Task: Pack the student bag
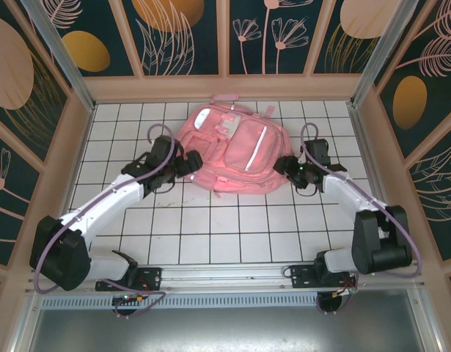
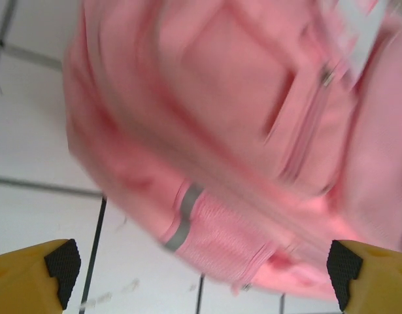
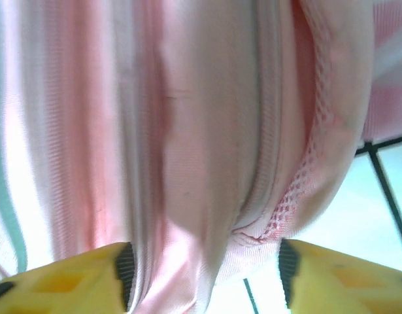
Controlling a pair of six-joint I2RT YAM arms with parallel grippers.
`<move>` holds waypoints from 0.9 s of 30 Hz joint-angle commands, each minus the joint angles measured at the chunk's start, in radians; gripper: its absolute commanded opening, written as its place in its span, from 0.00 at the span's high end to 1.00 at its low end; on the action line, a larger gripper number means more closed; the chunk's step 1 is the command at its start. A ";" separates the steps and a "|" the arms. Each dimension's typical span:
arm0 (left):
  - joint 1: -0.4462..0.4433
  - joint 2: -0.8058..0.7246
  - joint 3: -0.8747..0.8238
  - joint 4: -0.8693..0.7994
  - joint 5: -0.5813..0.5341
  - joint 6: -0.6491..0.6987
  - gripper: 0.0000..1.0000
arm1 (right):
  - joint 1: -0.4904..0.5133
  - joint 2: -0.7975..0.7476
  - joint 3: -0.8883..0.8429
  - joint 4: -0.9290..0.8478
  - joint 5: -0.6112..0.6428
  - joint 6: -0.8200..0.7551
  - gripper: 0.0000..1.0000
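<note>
The student bag, a large soft pink backpack with pale reflective strips, lies front pockets up at the back middle of the table. My left gripper is at its left edge. In the left wrist view the left gripper stands wide open, and the blurred bag with its mesh side pocket lies just ahead of the pads. My right gripper is at the bag's right edge. In the right wrist view the right gripper is open with a fold of the bag hanging loose between its fingers.
The white tiled table has free room between the bag and the arm bases. A low wooden back wall runs just behind the bag. Patterned side panels and metal posts close in both sides.
</note>
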State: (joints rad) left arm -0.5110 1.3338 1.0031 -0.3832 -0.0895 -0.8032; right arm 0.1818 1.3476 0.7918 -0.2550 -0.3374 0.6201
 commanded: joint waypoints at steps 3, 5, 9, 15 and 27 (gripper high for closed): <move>0.085 0.004 0.167 -0.144 -0.269 0.106 0.02 | -0.009 -0.139 0.059 -0.032 0.125 -0.130 0.22; 0.120 -0.012 0.171 -0.123 -0.367 0.127 0.02 | -0.012 -0.176 0.070 -0.040 0.225 -0.162 0.15; 0.150 -0.074 0.069 0.056 -0.578 0.221 0.01 | -0.024 -0.257 0.008 0.055 0.425 -0.203 0.10; 0.207 -0.177 -0.237 0.473 -0.683 0.417 0.01 | -0.026 -0.405 -0.276 0.458 0.661 -0.336 0.01; 0.387 0.111 -0.558 1.123 -0.578 0.606 0.02 | -0.130 -0.097 -0.550 1.160 0.703 -0.486 0.01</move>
State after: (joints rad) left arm -0.1349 1.3956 0.4770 0.4694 -0.7059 -0.2729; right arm 0.0685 1.1942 0.2554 0.6300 0.3492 0.1688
